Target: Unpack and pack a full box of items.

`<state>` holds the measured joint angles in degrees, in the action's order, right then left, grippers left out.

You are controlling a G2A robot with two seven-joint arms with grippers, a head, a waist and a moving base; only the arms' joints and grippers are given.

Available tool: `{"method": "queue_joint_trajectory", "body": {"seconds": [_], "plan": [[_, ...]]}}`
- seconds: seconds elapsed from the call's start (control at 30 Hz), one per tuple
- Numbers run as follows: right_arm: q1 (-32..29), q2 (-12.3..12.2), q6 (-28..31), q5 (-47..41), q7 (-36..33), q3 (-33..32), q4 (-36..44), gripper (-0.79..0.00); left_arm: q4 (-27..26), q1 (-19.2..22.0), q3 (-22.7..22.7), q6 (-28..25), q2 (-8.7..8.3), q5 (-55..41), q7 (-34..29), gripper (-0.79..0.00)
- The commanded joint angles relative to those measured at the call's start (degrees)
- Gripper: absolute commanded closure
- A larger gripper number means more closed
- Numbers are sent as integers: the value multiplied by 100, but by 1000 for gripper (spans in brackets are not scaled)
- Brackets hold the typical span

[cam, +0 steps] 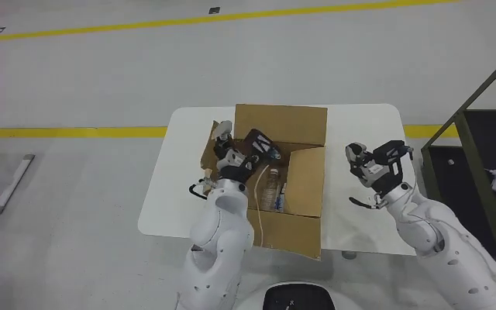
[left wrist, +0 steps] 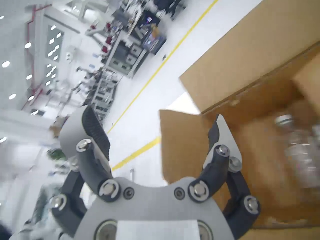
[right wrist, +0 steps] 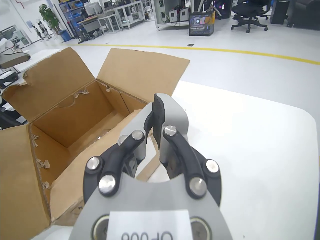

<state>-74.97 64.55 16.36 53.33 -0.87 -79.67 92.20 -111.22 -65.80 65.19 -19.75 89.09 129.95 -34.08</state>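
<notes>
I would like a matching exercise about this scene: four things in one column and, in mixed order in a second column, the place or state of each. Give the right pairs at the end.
Things
1. left gripper
2. right gripper
3. clear bottle
4. cardboard box

Places or states
A. lying inside the box
B. jaws shut, over the white table, beside the box
C. flaps open, standing on the table
D. jaws open, at the box's edge

Pairs: 1-D, 2-B, 3-A, 4-C
</notes>
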Motion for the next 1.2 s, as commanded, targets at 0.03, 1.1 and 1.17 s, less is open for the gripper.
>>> {"method": "queue_joint_trajectory", "body": {"seconds": [0.03,1.1,1.17], "plan": [[-98,-1,-112,44,24,-73,-39,0,177,-3,-227,-427,48,-982,25,-785],[31,107,-338,338,-629,292,-530,0,2146,575,406,1024,347,-6703,-1305,-785],[64,120,-314,343,-644,354,-583,0,2422,662,529,1209,358,-7204,-1370,-785]]}}
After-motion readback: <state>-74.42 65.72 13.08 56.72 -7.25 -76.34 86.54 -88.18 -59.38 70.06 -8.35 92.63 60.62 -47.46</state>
